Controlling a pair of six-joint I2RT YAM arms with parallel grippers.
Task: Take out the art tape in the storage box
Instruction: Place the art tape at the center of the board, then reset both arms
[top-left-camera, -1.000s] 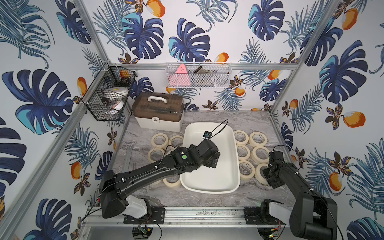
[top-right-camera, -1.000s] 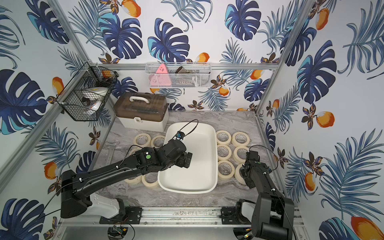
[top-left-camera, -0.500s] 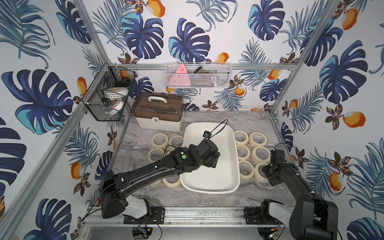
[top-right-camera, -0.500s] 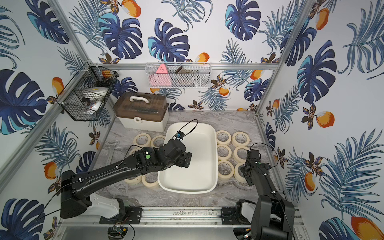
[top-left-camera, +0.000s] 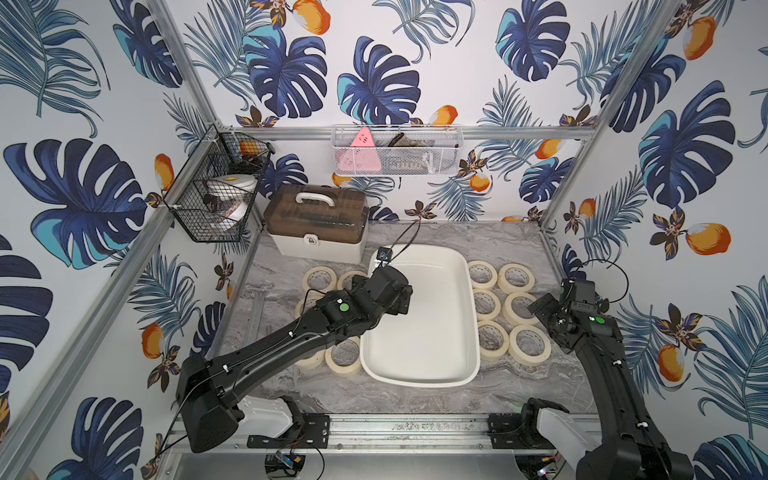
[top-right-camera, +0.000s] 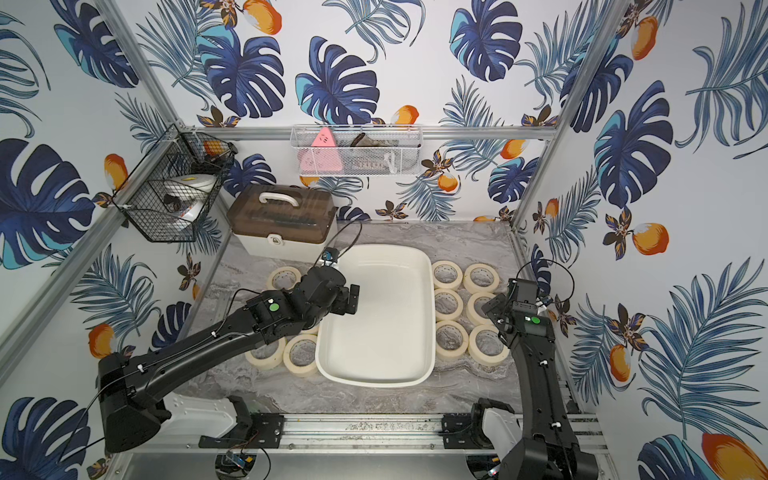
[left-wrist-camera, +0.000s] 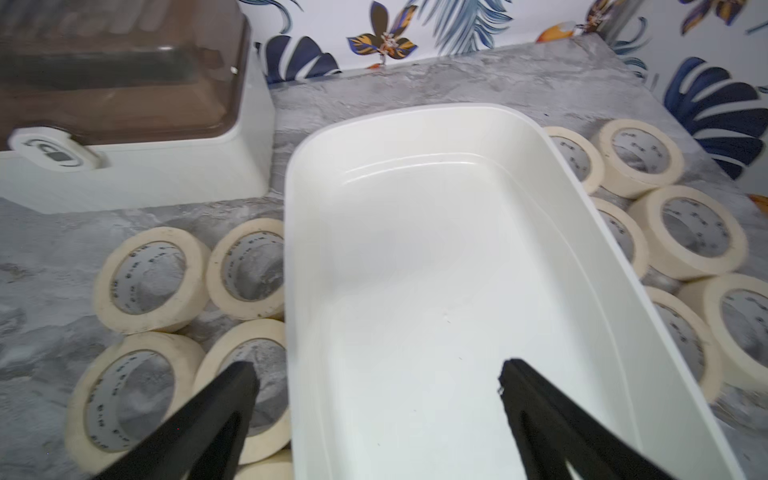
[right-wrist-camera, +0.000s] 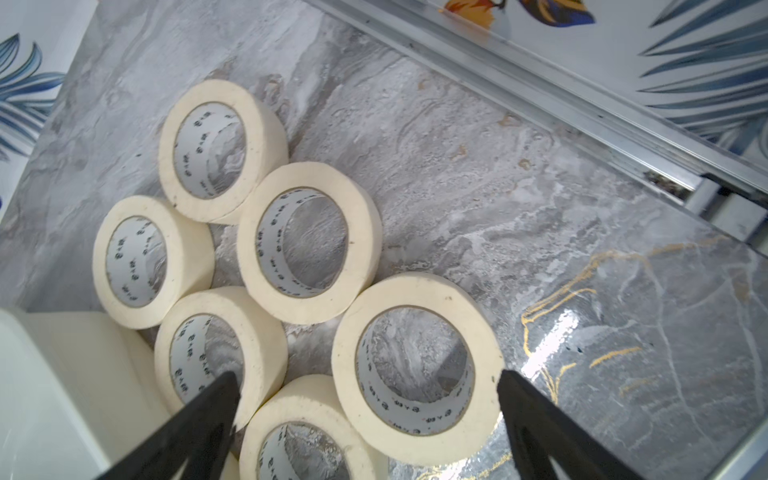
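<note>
Zero rolls left in the storage box (top-left-camera: 419, 332); art tape (right-wrist-camera: 415, 291) lying flat on the table (right-wrist-camera: 498, 187) either side. Right pincer (right-wrist-camera: 368, 376) just spread wide, letting one go; left pincer (left-wrist-camera: 376, 365) wide, empty, over box. Probably finished.
</note>
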